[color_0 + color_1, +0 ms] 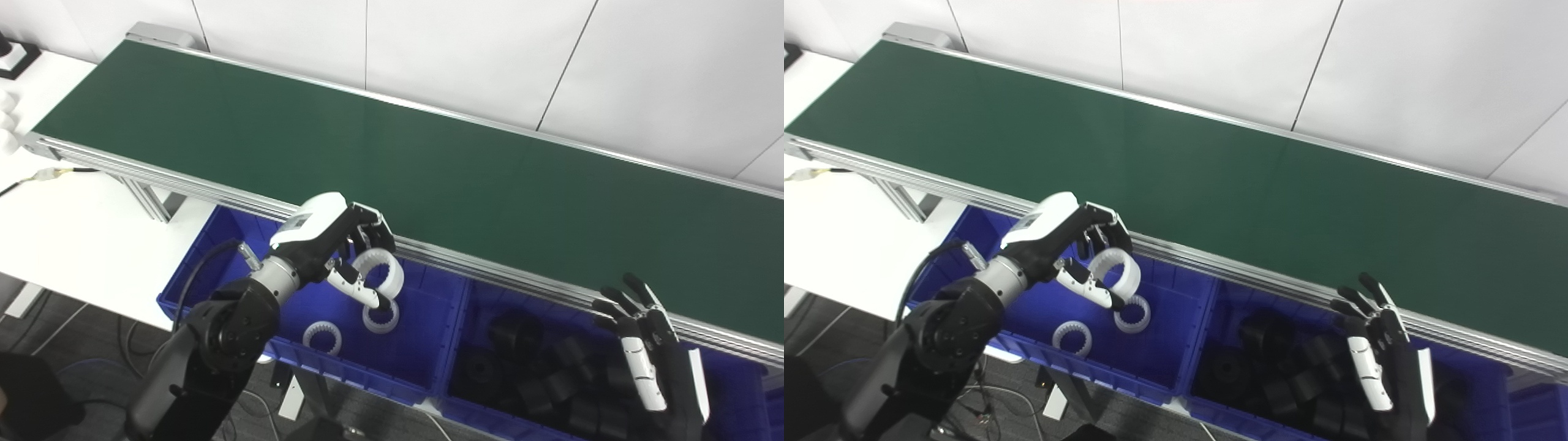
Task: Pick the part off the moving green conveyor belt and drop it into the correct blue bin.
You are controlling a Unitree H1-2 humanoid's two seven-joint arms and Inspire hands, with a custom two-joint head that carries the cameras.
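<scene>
The left hand (343,245) holds a white ring (381,274) between its thumb and curled fingers, suspended above the left blue bin (429,361), just on the near side of the conveyor's metal rail. The ring is clear of the green belt (392,165), which carries no other part in either view. The right hand (649,361) hovers over the right blue bin (735,392) with its fingers spread and holding nothing.

The left bin already contains two white rings (321,337), lying flat on its floor, directly below and slightly nearer than the held one. The right bin contains a pile of black parts (527,367). On that evidence the left bin appears to be the correct destination for the white ring, and the task seems close to completion: only the release remains.

For a sound release, the hand should stay well inside the bin walls, away from the rail and from the divider between the bins, then part thumb and fingers together so the ring falls straight. Lowering it first would limit bounce, as a hard ring landing on edge may roll or strike those already there.

The ring is a short, thick-walled white band with a toothed inner face, tilted so that its opening faces partly toward the camera. It looks rigid and smooth, probably plastic. The thumb crosses its near lower edge; the fingers cover its far upper side.
</scene>
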